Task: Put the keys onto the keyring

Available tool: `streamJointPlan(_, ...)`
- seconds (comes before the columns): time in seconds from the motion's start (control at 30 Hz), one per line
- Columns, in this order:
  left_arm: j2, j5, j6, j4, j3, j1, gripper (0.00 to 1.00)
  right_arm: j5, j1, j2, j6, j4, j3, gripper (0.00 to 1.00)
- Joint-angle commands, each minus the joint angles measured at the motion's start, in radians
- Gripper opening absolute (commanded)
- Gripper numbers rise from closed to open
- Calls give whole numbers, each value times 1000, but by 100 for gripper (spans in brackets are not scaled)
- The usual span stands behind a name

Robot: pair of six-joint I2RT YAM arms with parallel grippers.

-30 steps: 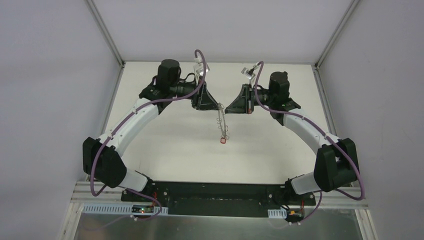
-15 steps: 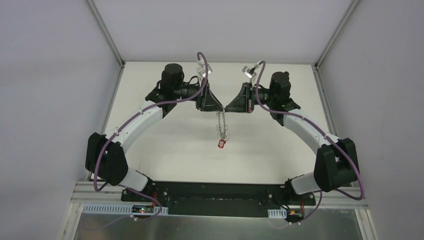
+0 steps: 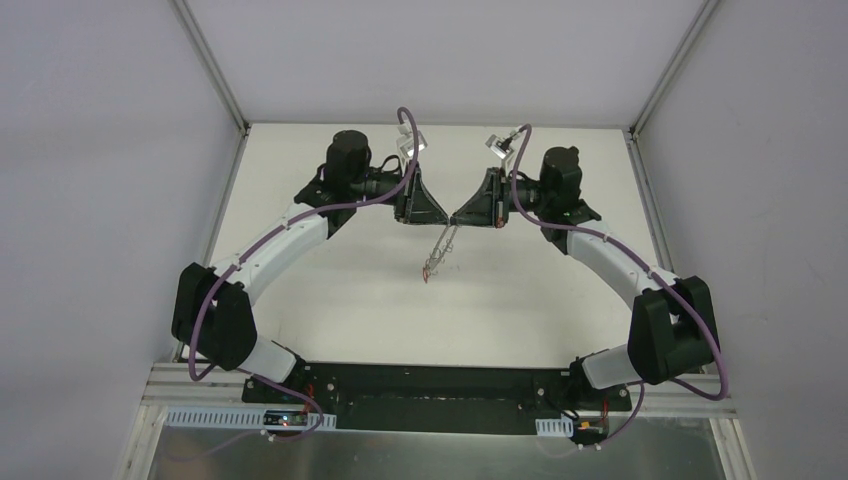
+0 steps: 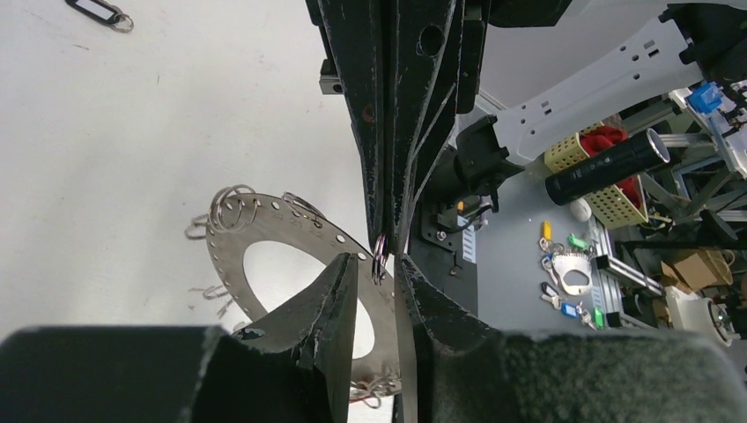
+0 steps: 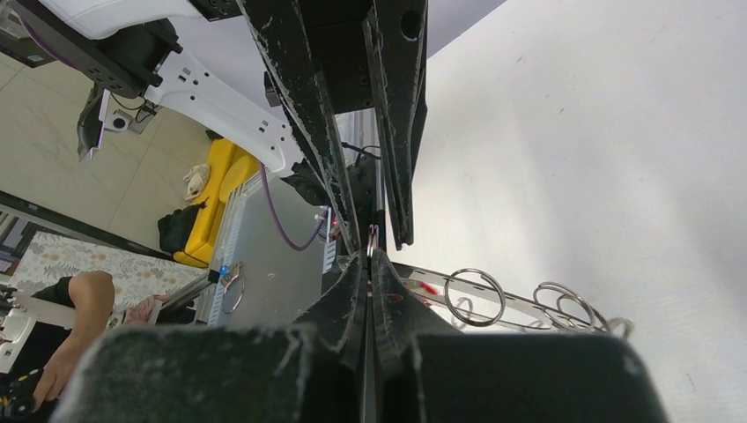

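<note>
My two grippers meet tip to tip above the middle of the table (image 3: 330, 280), well off its surface. My right gripper (image 5: 368, 261) is pressed shut, its fingers (image 5: 339, 304) pinching a small wire loop (image 4: 380, 254) on the rim of the keyring (image 4: 226, 247). The top of the loop pokes out just above my fingertips.

My left gripper (image 4: 377, 264) stands a little open. Its two fingers (image 4: 339, 291) sit either side of that same loop with a narrow gap between them, and the right fingers come into this gap from the far side. I cannot tell whether my left fingers touch the loop or the plate.

The keyring hangs from this meeting point and tilts down and toward my left side, clear of the table. More wire loops stick out around its rim. The red key (image 5: 429, 287) sits at the keyring's lower part. The black key (image 4: 99, 11) lies apart on the table, well away from the keyring.
</note>
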Motion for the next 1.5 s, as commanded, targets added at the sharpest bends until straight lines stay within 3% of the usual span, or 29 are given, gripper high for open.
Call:
streamJointPlan(0.0,-22,29,-11,42,-14,-7,22,5,-11,-58,-2,63,2,0)
streamJointPlan(0.73,7,23,-92,114,19,-7,14,13,-13,-48,20,83,-13,0)
streamJointPlan(0.93,13,14,-120,138,29,-7,1,15,-6,-37,28,94,-19,0)
streamJointPlan(1.03,9,15,-120,133,30,-7,0,18,-5,-36,27,99,-23,0)
streamJointPlan(1.47,-30,-43,148,-207,93,-7,0,32,-6,-35,6,94,-41,0)
